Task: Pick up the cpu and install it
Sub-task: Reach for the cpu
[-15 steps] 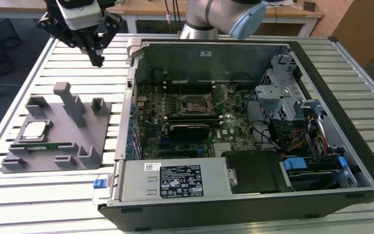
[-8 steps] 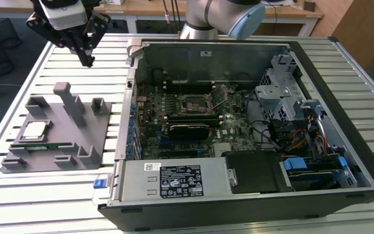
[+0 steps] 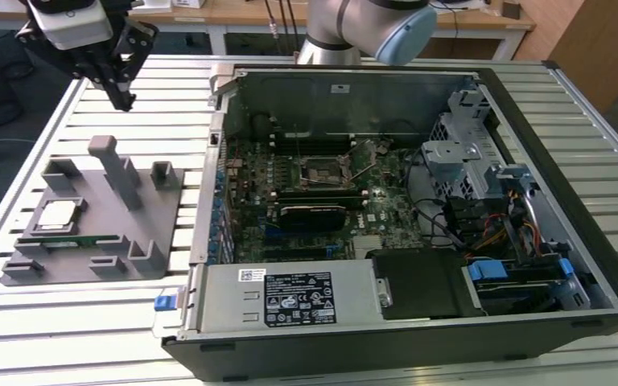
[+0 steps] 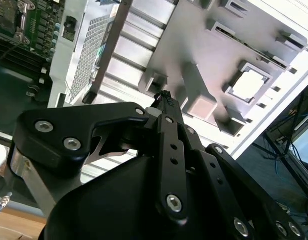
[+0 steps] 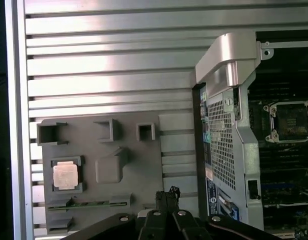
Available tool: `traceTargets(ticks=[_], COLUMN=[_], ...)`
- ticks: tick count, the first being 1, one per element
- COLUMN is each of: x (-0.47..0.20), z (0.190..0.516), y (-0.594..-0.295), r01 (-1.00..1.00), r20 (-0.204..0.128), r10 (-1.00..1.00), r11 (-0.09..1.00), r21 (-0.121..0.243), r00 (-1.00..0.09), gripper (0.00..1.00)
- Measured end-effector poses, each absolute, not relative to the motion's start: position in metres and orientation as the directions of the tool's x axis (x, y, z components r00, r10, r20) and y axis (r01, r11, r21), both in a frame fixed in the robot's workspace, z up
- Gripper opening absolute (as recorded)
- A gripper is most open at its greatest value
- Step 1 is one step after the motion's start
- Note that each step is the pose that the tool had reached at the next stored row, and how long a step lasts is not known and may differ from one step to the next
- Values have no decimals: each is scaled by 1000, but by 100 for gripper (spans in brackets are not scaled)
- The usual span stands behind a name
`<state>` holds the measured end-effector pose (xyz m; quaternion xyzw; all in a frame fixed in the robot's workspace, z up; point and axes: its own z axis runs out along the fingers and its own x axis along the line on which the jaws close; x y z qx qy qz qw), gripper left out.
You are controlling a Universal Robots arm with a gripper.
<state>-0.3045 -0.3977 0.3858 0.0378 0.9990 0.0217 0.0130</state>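
The cpu (image 3: 57, 215) lies flat in a square pocket of the grey fixture (image 3: 126, 241), silver top up; it also shows in both wrist views (image 5: 65, 176) (image 4: 249, 85). My gripper (image 3: 126, 100) hangs high above the slatted table, beyond the fixture's far edge and apart from the cpu. Its black fingers (image 5: 167, 192) meet at the tips with nothing between them, as the second wrist view also shows (image 4: 164, 97). The black cpu socket (image 3: 325, 170) with its metal frame sits on the motherboard inside the open computer case (image 5: 289, 121).
A green memory stick (image 3: 67, 241) lies in the fixture beside the cpu. Grey posts (image 3: 110, 165) rise from the fixture. The case's metal wall (image 3: 215, 161) stands between fixture and motherboard. A power supply (image 3: 287, 297) and drive cage (image 3: 459, 161) fill the case's sides.
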Motion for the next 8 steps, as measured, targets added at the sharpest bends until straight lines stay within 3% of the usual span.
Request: traceTargets(ticks=[8], x=[-323], z=[385], y=[-398], r01=[75], r20=[-24], r10=[76], r11=[996], r21=[44], r00=[-997], gripper=[11])
